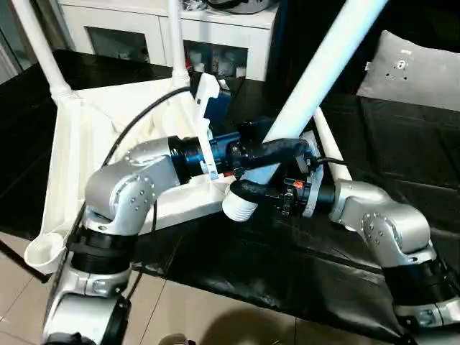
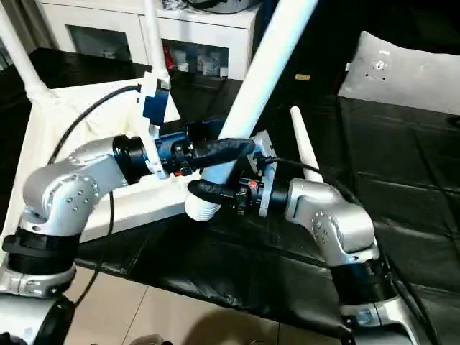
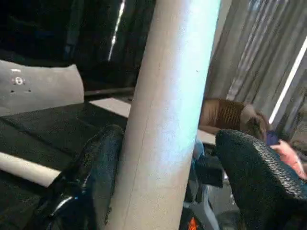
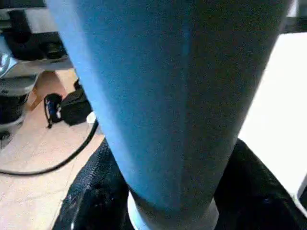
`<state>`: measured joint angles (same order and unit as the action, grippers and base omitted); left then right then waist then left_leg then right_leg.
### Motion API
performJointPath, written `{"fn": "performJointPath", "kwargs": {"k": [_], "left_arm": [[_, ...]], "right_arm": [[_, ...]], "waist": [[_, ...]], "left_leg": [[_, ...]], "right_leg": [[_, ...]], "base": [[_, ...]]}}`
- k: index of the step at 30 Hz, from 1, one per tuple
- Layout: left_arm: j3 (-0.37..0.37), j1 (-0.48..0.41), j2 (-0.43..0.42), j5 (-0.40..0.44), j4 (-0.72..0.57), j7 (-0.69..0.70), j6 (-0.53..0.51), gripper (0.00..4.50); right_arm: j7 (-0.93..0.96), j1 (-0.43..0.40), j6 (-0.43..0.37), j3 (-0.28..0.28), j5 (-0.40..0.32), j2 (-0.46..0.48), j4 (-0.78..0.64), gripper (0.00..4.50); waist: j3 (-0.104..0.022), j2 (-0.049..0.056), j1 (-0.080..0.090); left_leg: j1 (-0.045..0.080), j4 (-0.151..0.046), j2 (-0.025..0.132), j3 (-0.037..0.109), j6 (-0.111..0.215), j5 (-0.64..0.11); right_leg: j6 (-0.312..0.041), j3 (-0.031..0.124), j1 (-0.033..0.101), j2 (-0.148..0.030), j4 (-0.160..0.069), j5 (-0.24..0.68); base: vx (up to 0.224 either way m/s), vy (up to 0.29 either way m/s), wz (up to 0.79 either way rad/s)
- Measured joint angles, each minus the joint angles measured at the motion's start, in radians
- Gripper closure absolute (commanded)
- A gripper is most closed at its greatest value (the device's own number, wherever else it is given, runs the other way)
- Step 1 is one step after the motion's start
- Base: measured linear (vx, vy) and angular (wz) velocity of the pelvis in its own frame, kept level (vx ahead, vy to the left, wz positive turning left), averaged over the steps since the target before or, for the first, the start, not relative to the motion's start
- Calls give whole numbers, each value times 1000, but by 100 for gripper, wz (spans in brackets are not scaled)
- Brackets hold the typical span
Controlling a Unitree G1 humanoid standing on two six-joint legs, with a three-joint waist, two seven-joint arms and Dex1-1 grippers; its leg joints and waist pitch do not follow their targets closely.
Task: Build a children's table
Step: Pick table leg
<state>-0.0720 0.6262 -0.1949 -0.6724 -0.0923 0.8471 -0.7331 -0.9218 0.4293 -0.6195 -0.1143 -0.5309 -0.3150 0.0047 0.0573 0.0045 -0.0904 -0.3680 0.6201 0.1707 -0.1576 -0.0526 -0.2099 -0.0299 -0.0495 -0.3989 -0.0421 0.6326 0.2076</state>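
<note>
The long white leg [image 1: 316, 68] ran on a slant from the top right-of-centre of the head view down to mid-frame, its ribbed thick end [image 1: 239, 205] hanging just past the near edge of the upturned tabletop [image 1: 79, 144]. That tabletop lay underside up on the black-covered bench [image 1: 237, 266] at the left of the frame, ribs showing, an empty corner socket [image 1: 44, 251] at lower left.

Two legs were already standing in sockets: one [image 1: 39, 43] at upper left, another [image 1: 175, 36] at top centre. A further leg [image 2: 305, 154] lay flat on the black cover just behind the right arm.

Right gripper [image 1: 251, 194] came in from the right, and its black fingers were clamped around the slanted leg just above the ribbed end; in the right wrist view those fingers [image 4: 91, 191] hugged both sides of the shaft. Left gripper [image 1: 277, 151] reached across from the left, a little higher up the same leg. In the left wrist view one finger [image 3: 98, 167] lay against the shaft while the other [image 3: 259, 172] stood clear of it, so those jaws were spread wide, not pinching.

Behind, at the top of frame, stood a white cabinet [image 1: 144, 32] with glass doors, and a grey cushion [image 1: 410, 68] sat at upper right.
</note>
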Motion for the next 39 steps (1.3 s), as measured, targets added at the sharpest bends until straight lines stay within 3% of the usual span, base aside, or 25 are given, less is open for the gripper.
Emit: {"fn": "performJointPath", "kwargs": {"k": [2, 5, 9, 11, 14, 20, 24, 26, 32, 39], "left_arm": [[22, -11, 34, -8, 0, -18, 9, 42], [95, -20, 104, -94, 1, -60, 16, 35], [144, -18, 112, -161, -22, -82, 18, 33], [156, -21, 58, -148, -20, -79, 15, 33], [145, -41, 12, -89, -20, -72, 27, 33], [0, -113, -205, 201, 64, -75, 157, 33], [-67, -131, -283, 285, 92, -28, 206, 33], [-119, -143, -323, 341, 114, 8, 247, 62], [-219, -150, -336, 495, 324, 20, 406, 69], [-220, -131, -334, 513, 418, 48, 438, 140]], "right_arm": [[24, -3, -2, 12, -1, 13, -8, 253], [63, -4, -14, 42, -9, 22, -31, 254], [114, -32, -34, 64, -9, 25, -20, 258], [141, -47, -28, 65, 2, 37, -20, 261], [208, -57, 5, 72, 47, 48, -5, 261], [352, -59, 69, 78, 146, 67, 9, 261], [414, -60, 80, 69, 191, 75, 9, 261], [451, -61, 86, 61, 227, 91, 9, 261], [433, -69, 129, 45, 226, 105, 7, 261], [409, -91, 132, 28, 222, 95, -3, 261]], "waist": [[0, 0, 0], [0, 0, -2], [-1, 3, -1], [-1, 9, 3], [-1, 12, 4], [0, 14, 5], [0, 12, 0], [0, 12, 1], [0, 12, 3], [0, 12, 1]], "left_leg": [[0, 0, 0, 0, 0, 0], [0, 0, 0, 0, -1, 0], [0, 0, 0, 0, -3, 0], [0, 0, 0, 0, -4, 0], [1, 0, 0, 0, -5, 1], [1, 0, 1, 0, -6, 1], [0, -1, 0, 0, -6, 1], [0, -1, 0, 0, -6, 1], [0, -1, 0, 0, -7, 2], [0, -1, 0, 0, -7, 2]], "right_leg": [[0, 0, 0, 0, 0, -1], [0, 0, 1, 0, 0, -1], [0, 0, 1, 0, 0, -2], [0, 0, 1, 0, 0, -3], [1, 0, 1, 0, -1, -3], [1, 0, 0, 1, -1, -4], [1, 0, -1, 1, -2, -4], [1, 1, -1, 0, -2, -4], [2, 1, -1, 1, -1, -4], [2, 1, -1, 0, -1, -5]], "base": [[0, 0, 0], [0, 0, 0], [0, 0, 0], [0, 0, 0], [0, 0, 0], [0, 0, 0], [0, 0, 0], [0, 0, 0], [0, 0, 0], [0, 0, 0]]}}
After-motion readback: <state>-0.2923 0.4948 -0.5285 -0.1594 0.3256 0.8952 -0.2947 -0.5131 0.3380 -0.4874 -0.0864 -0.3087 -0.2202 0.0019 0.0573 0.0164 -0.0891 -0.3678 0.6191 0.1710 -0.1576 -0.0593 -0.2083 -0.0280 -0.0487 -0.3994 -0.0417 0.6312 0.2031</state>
